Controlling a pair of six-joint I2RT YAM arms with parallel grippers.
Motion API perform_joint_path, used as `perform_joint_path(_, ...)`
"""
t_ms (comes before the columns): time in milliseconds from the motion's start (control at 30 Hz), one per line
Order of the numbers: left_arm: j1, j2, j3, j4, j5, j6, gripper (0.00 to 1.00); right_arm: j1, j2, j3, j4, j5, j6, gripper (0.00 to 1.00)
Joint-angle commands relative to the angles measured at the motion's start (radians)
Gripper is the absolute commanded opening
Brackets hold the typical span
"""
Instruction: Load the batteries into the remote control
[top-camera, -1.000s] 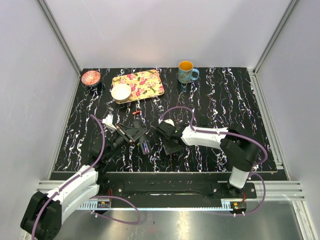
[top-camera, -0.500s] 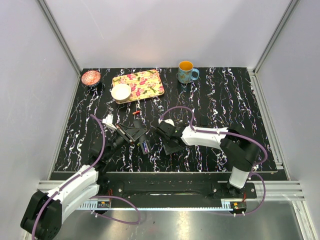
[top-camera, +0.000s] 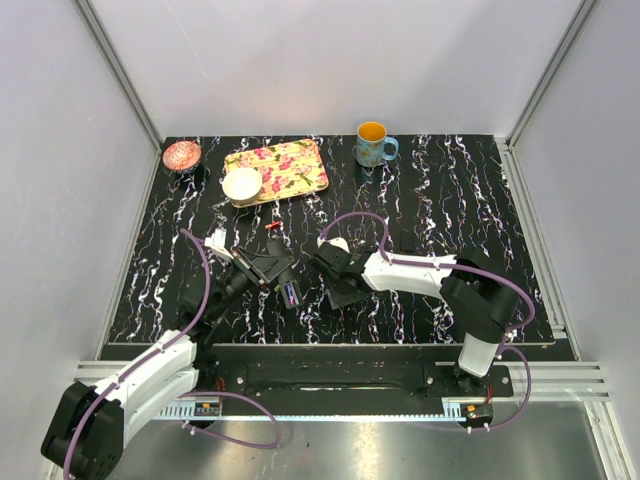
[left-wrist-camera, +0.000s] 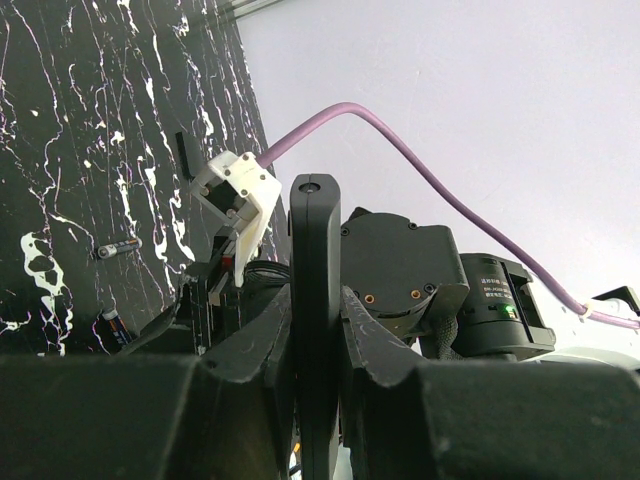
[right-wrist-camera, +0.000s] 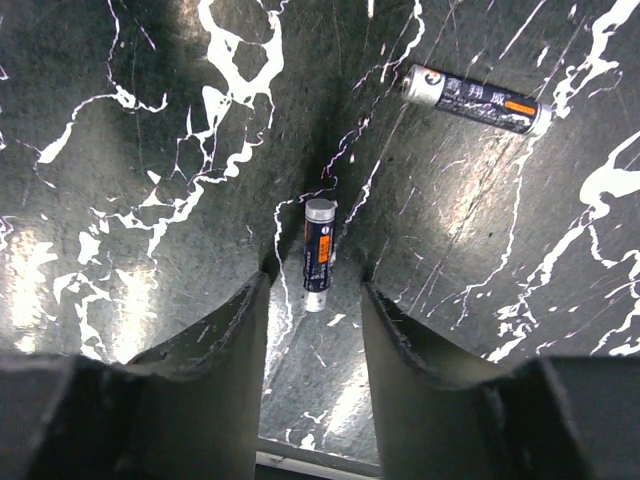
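Note:
In the left wrist view my left gripper (left-wrist-camera: 315, 330) is shut on the slim black remote control (left-wrist-camera: 315, 260), held edge-on with its end sticking up past the fingers. In the top view this gripper (top-camera: 272, 268) hovers left of centre. My right gripper (right-wrist-camera: 315, 290) is open and low over the table, with one dark blue battery with an orange label (right-wrist-camera: 318, 255) lying between its fingertips, untouched. A second battery (right-wrist-camera: 477, 100) lies to the upper right. In the top view the right gripper (top-camera: 340, 288) is close beside the left one, and a purple-blue battery (top-camera: 290, 293) sits in the remote's open compartment.
A floral tray (top-camera: 290, 165) with a white bowl (top-camera: 242, 184), a pink bowl (top-camera: 181, 155) and a blue mug (top-camera: 373, 145) stand along the back of the black marbled table (top-camera: 450, 220). A small red item (top-camera: 272, 227) lies behind the grippers. The right arm's wrist (left-wrist-camera: 400, 260) takes up part of the left wrist view.

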Motion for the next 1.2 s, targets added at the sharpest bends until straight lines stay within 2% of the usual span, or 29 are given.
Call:
perform_joint_path(0,0.004,-0.008,-0.01,0.072,0.015,-0.01,0.0,0.008,-0.025,0.035,0.004,0.025,-0.003,0.41)
perform_joint_path(200,0.003,-0.013,-0.013,0.069,0.015,-0.01,0.0,0.007,-0.02,0.032,0.008,0.018,0.0,0.27)
perform_joint_path(400,0.004,-0.008,-0.011,0.07,0.014,-0.008,0.0,0.007,-0.017,0.029,0.01,0.021,0.0,0.26)
perform_joint_path(467,0.004,-0.007,-0.011,0.07,0.014,-0.01,0.0,0.008,-0.012,0.029,0.01,0.017,-0.002,0.23)
perform_joint_path(667,0.004,-0.007,-0.011,0.07,0.014,-0.008,0.0,0.008,-0.017,0.026,0.008,0.012,0.001,0.0)
perform_joint_path(800,0.004,-0.001,-0.006,0.07,0.002,-0.004,0.0,0.007,-0.043,0.041,-0.036,0.018,0.012,0.0)
perform_joint_path(967,0.004,0.074,0.035,0.102,-0.006,-0.002,0.0,0.007,-0.19,0.122,-0.235,-0.001,0.0,0.0)
perform_joint_path(1167,0.001,0.295,0.069,0.369,-0.009,-0.09,0.0,0.007,-0.325,0.319,-0.537,-0.049,-0.031,0.0)
